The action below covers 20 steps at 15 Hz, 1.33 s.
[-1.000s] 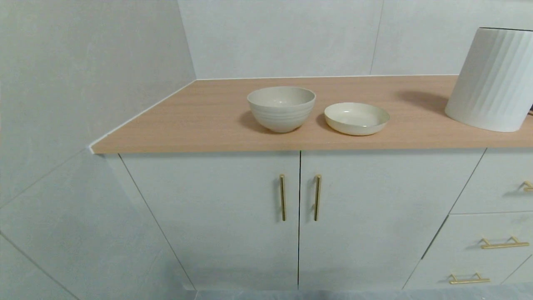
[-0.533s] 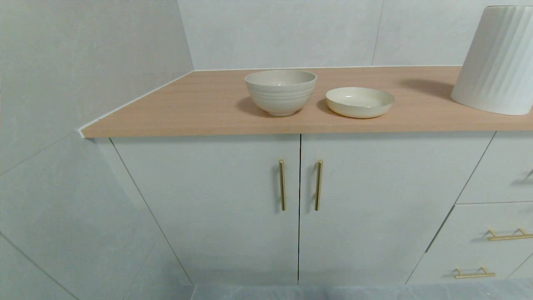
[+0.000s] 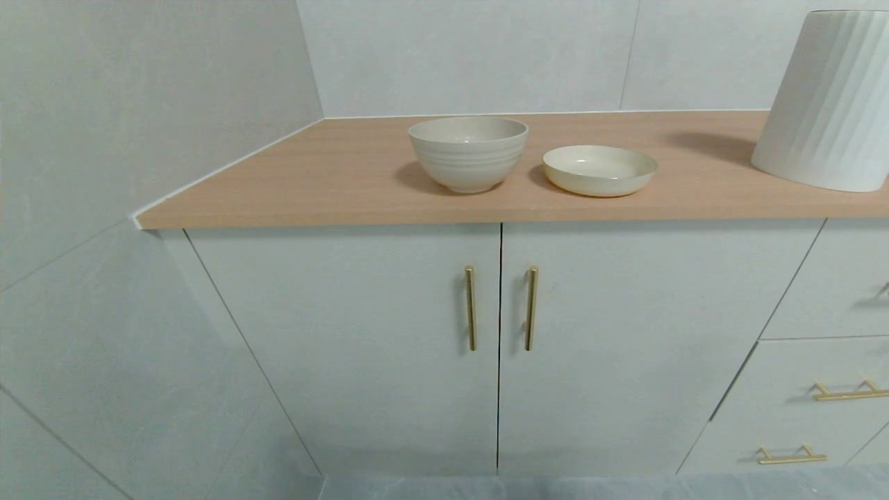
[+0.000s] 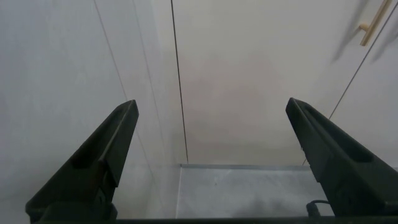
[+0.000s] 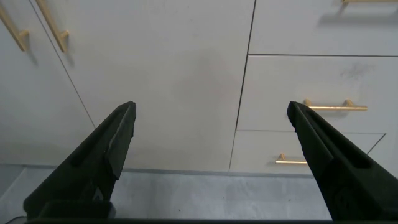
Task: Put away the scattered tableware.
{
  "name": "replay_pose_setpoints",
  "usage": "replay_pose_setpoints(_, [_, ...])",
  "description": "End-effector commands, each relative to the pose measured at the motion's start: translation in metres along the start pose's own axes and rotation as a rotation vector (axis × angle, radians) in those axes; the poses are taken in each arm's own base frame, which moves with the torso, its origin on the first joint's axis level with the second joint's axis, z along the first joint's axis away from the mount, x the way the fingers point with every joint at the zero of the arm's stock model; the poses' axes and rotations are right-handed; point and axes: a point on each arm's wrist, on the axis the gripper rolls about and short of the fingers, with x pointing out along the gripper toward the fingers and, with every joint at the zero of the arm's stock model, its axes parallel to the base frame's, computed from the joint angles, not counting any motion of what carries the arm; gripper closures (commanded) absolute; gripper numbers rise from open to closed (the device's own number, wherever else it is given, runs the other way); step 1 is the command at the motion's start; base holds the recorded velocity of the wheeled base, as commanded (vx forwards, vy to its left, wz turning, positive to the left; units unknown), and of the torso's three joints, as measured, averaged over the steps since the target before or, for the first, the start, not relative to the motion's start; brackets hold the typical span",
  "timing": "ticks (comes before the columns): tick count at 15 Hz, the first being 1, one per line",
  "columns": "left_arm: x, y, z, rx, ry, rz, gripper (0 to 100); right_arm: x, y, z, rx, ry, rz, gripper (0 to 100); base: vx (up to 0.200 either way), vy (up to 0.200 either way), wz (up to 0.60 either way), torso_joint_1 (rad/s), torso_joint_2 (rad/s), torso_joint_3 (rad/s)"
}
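A deep cream ribbed bowl (image 3: pixel 467 153) stands on the wooden countertop (image 3: pixel 333 187), and a shallow cream dish (image 3: pixel 599 170) sits just to its right, apart from it. Below the counter are two white cabinet doors with vertical gold handles (image 3: pixel 471 308) (image 3: pixel 530 307), both doors closed. My left gripper (image 4: pixel 211 112) hangs low before the white cabinet front near the floor, open and holding nothing. My right gripper (image 5: pixel 211 112) is also open and bare, facing the cabinet door and the drawer fronts with gold handles (image 5: pixel 336 106).
A tall white ribbed container (image 3: pixel 830 104) stands at the counter's right end. Tiled walls close in the counter at the back and on the left. Drawers with gold handles (image 3: pixel 844 392) are to the right of the doors. Grey floor (image 3: pixel 555 487) lies below.
Between one second and half a second ago the head camera's view changed, leaving the counter and bowls higher in the picture. Since then nothing has moved.
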Motion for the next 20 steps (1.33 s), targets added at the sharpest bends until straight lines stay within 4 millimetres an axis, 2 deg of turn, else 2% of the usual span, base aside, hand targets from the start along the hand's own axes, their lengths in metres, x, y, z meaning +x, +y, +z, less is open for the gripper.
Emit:
replay_pose_setpoints(1, [0.000,0.000,0.000,0.000,0.000,0.001,0,0.000,0.000,0.000,0.000,-0.001,0.000,0,0.200,0.000,0.00,0.002,0.00,0.007])
replay_pose_setpoints(3, [0.000,0.000,0.000,0.000,0.000,0.001,0,0.000,0.000,0.000,0.000,0.001,0.000,0,0.200,0.000,0.00,-0.005,0.00,0.005])
replay_pose_setpoints(14, [0.000,0.000,0.000,0.000,0.000,0.001,0,0.000,0.000,0.001,-0.028,-0.002,0.003,0,0.000,0.000,0.00,0.000,0.00,0.000])
replay_pose_setpoints(16, [0.000,0.000,0.000,0.000,0.000,0.001,0,-0.008,0.001,0.047,0.032,-0.113,0.099,0,0.000,0.000,0.00,0.000,0.00,0.000])
replay_pose_setpoints(18, [0.000,0.000,0.000,0.000,0.000,0.001,0,0.010,0.003,0.062,0.022,0.025,0.289,0,0.000,0.000,0.00,0.000,0.00,0.000])
replay_pose_setpoints(20, [0.000,0.000,0.000,0.000,0.000,0.001,0,0.038,0.006,0.077,0.024,0.179,0.392,0,0.000,0.000,0.00,0.000,0.00,0.000])
